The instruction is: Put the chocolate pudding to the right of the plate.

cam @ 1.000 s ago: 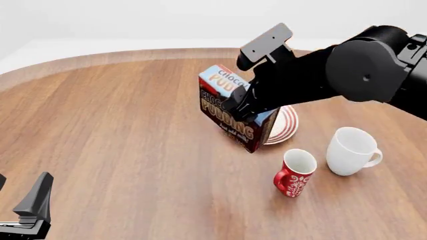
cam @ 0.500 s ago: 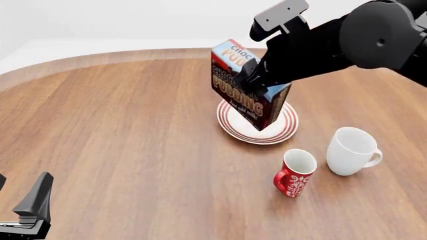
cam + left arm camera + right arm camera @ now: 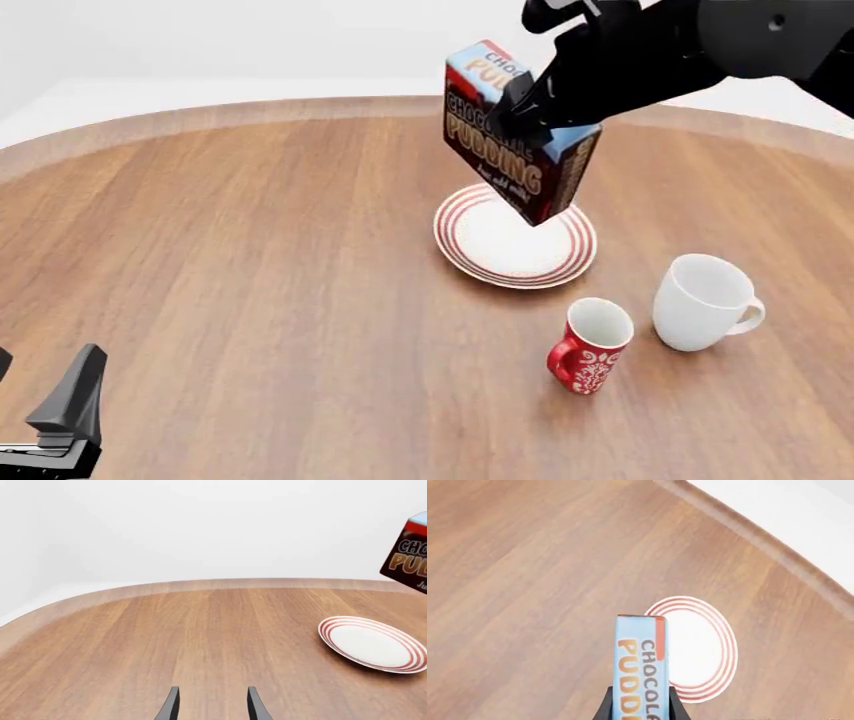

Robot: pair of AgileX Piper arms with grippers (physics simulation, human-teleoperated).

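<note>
My right gripper is shut on the chocolate pudding, a box with a light-blue top and dark brown sides. It holds the box tilted in the air above the plate, a white plate with red rings. In the right wrist view the chocolate pudding sits between the fingers with the plate below it. The left wrist view shows the plate and a corner of the chocolate pudding. My left gripper is open and empty near the table's front left edge.
A red patterned mug stands in front of the plate. A plain white mug stands to the plate's right, a little nearer than it. The round wooden table curves away at the back.
My right gripper has lifted the chocolate pudding up and to the right, from beside the plate's left edge to above the plate. The left arm has not moved.
</note>
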